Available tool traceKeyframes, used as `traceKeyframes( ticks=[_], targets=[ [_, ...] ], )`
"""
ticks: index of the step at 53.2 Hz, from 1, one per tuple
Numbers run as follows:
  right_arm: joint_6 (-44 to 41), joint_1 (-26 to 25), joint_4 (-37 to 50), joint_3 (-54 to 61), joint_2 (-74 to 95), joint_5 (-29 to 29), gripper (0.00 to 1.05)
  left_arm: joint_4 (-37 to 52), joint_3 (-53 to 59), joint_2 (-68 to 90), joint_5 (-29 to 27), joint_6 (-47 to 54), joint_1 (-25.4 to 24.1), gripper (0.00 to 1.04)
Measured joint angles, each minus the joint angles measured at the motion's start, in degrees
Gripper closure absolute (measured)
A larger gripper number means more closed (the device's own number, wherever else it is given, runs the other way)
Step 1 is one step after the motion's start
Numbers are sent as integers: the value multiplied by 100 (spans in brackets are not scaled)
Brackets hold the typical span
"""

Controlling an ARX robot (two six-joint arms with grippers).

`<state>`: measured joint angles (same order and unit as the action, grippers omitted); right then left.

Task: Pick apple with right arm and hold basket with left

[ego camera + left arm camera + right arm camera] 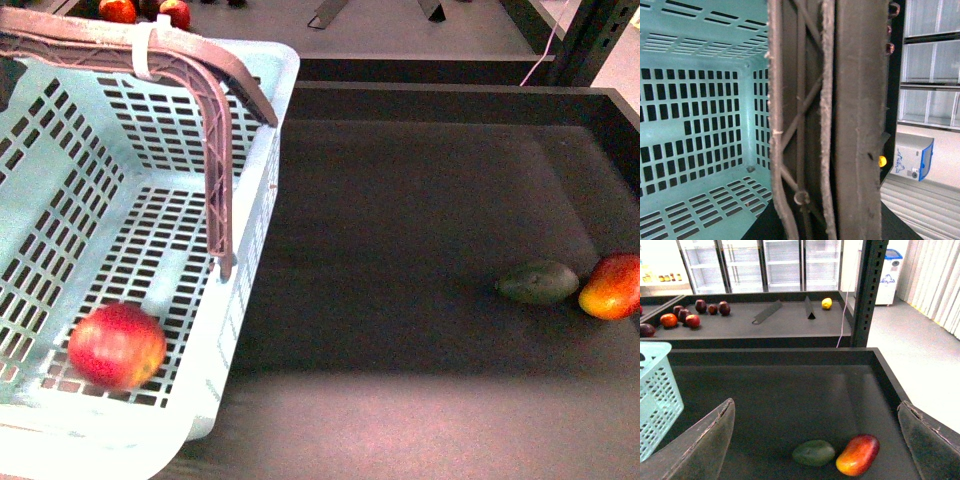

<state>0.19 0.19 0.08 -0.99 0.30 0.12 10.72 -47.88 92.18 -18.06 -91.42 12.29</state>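
Right wrist view first: my right gripper (816,405) hangs wide open with nothing in it, over the dark table (790,375). Just beneath and ahead of it lie the avocado (813,452) and the mango (858,455), side by side. Neither is mine to take. Away toward my left arm is the basket (255,250), tipped up. The apple (117,345) is already inside it on the slotted floor, blurred, so probably rolling. On the left wrist camera the handle (800,120) fills the view right up close. I cannot tell how the left gripper's jaws stand, though the raised handle suggests I am carrying it. My read: the picking is done and the holding is on. Next I should keep the basket steady and the right arm clear.
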Motion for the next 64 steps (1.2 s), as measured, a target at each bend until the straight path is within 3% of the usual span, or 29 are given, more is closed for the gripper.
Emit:
traceKeyframes(
  ticks=[13,30,45,64],
  targets=[
    [0,0,0,0,0,0,9,39,17,350,160,24,-234,89],
    [0,0,0,0,0,0,9,269,640,350,-70,-302,-522,89],
    [0,0,0,0,0,0,9,39,719,260,-70,-293,-455,89],
    [0,0,0,0,0,0,9,-820,741,-205,-9,-798,-293,33]
  ],
)
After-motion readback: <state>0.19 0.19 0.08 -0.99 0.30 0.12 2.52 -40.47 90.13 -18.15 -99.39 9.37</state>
